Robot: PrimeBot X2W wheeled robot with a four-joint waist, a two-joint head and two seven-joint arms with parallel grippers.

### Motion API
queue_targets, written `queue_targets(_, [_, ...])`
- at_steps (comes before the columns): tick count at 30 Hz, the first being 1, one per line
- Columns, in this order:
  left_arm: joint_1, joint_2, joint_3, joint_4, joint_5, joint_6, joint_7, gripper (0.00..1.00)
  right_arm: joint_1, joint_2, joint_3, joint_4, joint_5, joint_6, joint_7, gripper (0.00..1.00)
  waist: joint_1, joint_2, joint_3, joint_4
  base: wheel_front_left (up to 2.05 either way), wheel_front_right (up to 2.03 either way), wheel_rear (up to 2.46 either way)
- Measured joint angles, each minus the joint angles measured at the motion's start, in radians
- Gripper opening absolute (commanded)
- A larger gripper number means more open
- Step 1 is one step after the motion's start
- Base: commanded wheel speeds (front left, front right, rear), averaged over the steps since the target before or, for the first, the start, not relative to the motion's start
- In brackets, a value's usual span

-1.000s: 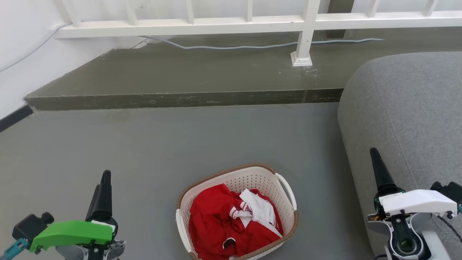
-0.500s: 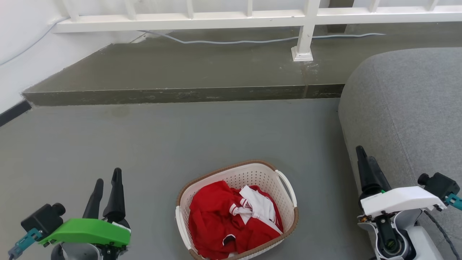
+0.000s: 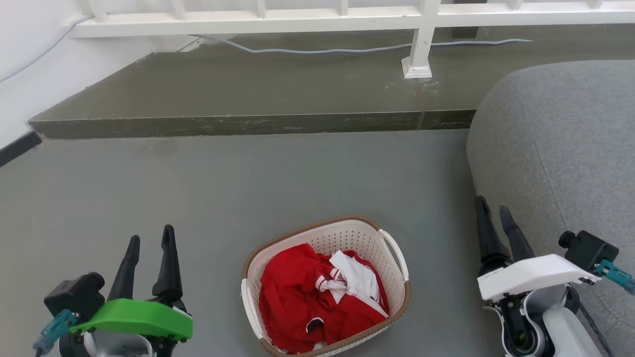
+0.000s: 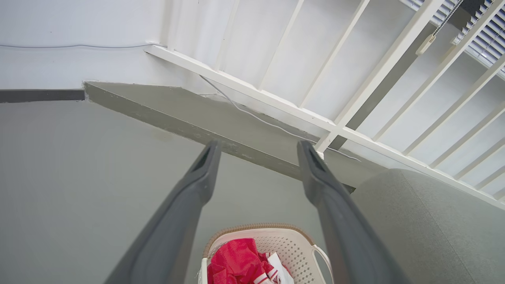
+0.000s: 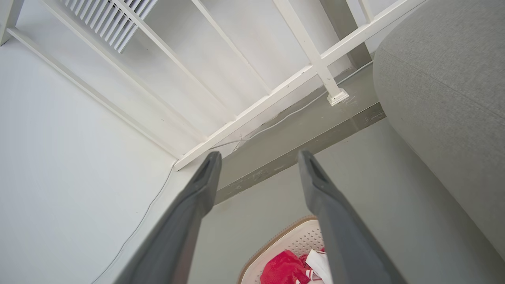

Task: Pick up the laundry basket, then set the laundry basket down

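Note:
The cream laundry basket [image 3: 392,292] with a brown rim stands on the grey floor at the bottom centre of the head view, holding red and white clothes [image 3: 317,300]. My left gripper [image 3: 151,237] is open, well to the basket's left and apart from it. My right gripper [image 3: 493,207] is open too, to the basket's right, beside the grey sofa. The left wrist view has the basket [image 4: 300,248] low between the fingers [image 4: 197,185]. The right wrist view catches the basket's rim [image 5: 276,244] at the bottom edge, with that gripper [image 5: 258,157] open above it.
A grey sofa [image 3: 560,144] fills the right side, close to my right arm. A raised dark step [image 3: 248,124] runs across the back, with a white railing [image 3: 419,44] and a grey cable [image 3: 317,49] on it. A white wall [image 3: 30,59] is at far left.
Both grippers have stayed open and have turned and edged inward towards the basket. The camera has tilted slightly down; the basket stays where it was.

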Motion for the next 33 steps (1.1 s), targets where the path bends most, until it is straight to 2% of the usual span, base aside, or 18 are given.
queue_targets(13, [0.013,0.001,-0.031,-0.033,0.209,0.034,-0.044,1.00,0.000,-0.002,0.054,-0.038,-0.185,-0.042,-0.047,1.00,0.0000,0.0000,0.010,0.000,0.00,0.00,0.00])
queue_targets(17, [0.020,0.001,-0.034,-0.041,0.245,0.043,-0.054,1.00,0.000,-0.004,0.062,-0.044,-0.225,-0.045,-0.058,1.00,0.0000,0.0000,0.011,0.000,0.00,0.00,0.00])
queue_targets(33, [0.046,0.002,-0.064,-0.053,0.462,0.078,-0.111,1.00,0.001,-0.006,0.124,-0.081,-0.436,-0.090,-0.115,1.00,0.0000,0.0000,0.019,0.001,0.00,0.00,0.00])
